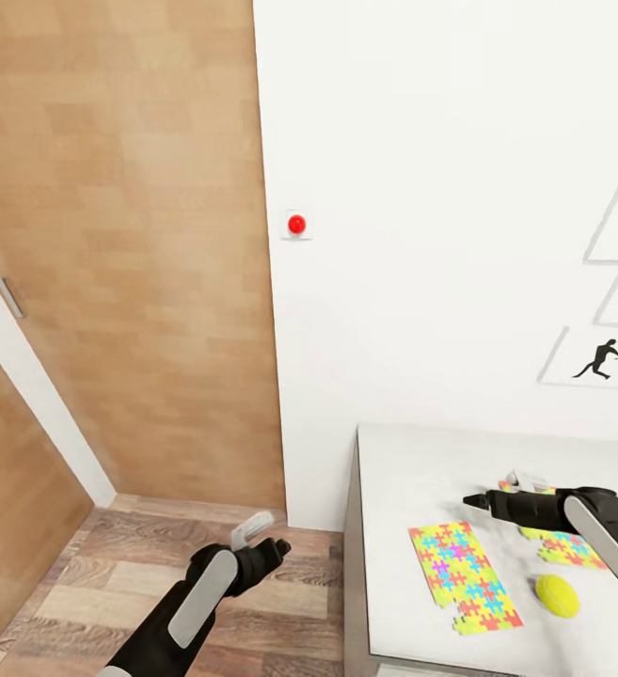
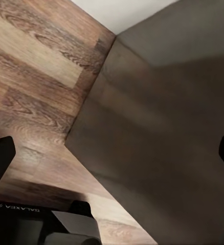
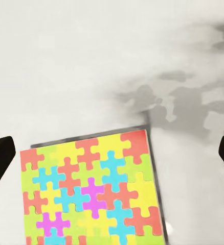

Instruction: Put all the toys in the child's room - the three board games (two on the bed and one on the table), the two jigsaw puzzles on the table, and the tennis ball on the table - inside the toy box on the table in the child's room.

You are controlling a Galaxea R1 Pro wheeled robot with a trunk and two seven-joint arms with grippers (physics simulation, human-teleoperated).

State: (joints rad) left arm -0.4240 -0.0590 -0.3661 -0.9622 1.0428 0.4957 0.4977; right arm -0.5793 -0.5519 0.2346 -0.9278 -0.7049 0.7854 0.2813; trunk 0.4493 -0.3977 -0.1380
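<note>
Right gripper point(image 1: 473, 499), black two-finger, hangs over the pale grey desk top point(image 1: 412, 470), jaws spread wide, nothing between them; in its wrist view the fingertips point(image 3: 0, 158) sit at the two frame edges with bare air between. Directly under and just ahead of it lies a flat multicoloured jigsaw puzzle sheet point(image 3: 91, 191), square-ish, edges running roughly square to the finger line. Whether that is the sheet partly hidden beneath the right forearm point(image 1: 558, 545) or the other one, I cannot tell for sure; the other one fits better.

That other flat rainbow jigsaw puzzle point(image 1: 461, 574) lies nearer the robot and toward the left arm's side of the right hand, long axis running away from the robot, slightly slanted. Small yellow-green tennis ball point(image 1: 557, 595) sits close beside that puzzle, back toward the right arm's elbow, apart from both sheets.

Left gripper point(image 1: 269, 545) hovers off the desk's end over the wood-plank floor point(image 1: 111, 583), jaws apart, empty, facing the grey side panel point(image 2: 158, 132).

Judgement: right arm is clearly nearer all three toys; the puzzle under it is the likely pick. Thin flat sheet, so an edge grip is probably needed.
</note>
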